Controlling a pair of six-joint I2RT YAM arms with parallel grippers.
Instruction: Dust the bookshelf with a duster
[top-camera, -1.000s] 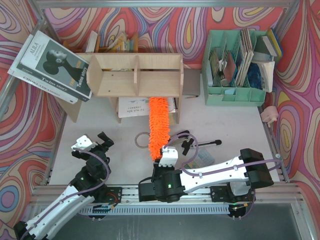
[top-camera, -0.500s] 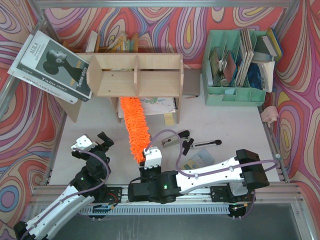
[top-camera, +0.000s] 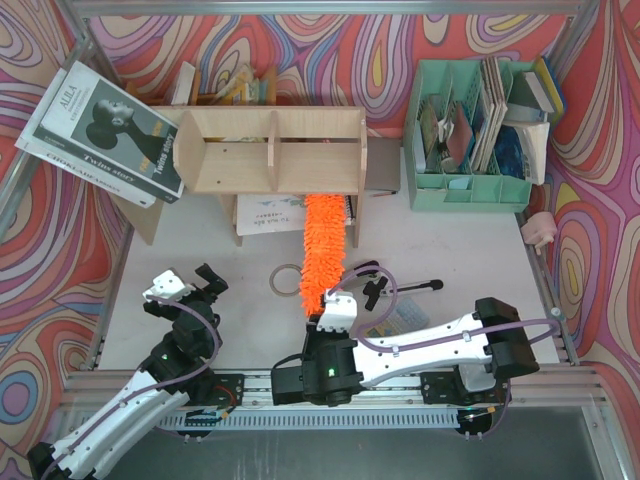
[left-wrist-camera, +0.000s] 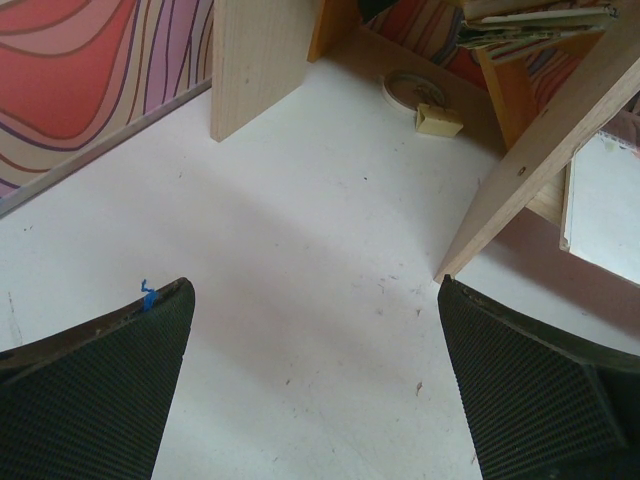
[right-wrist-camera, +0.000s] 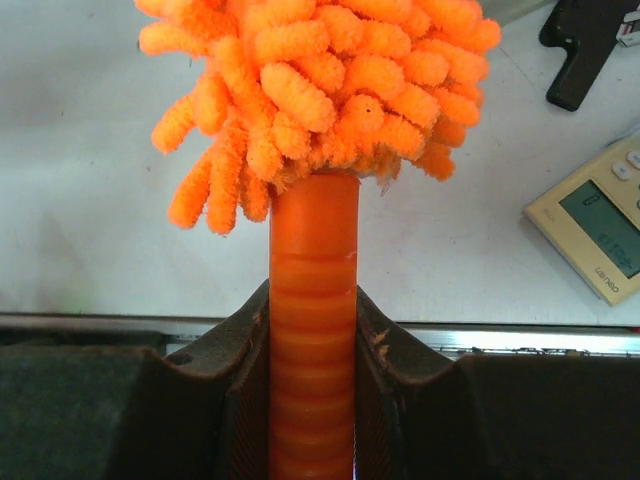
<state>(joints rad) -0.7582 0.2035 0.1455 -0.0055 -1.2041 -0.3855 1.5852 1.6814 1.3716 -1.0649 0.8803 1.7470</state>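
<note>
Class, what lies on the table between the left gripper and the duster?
A small ring, flat, just left of the duster; the top view shows it.

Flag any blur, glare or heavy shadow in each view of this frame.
Top external: even light, sharp throughout, duster crisp, no glare. Left wrist: a soft diagonal shadow crosses the table; the near fingers are dark but their texture reads. Right wrist: well lit, the duster's handle and fibres sharp, faint sheen on the handle only.
</note>
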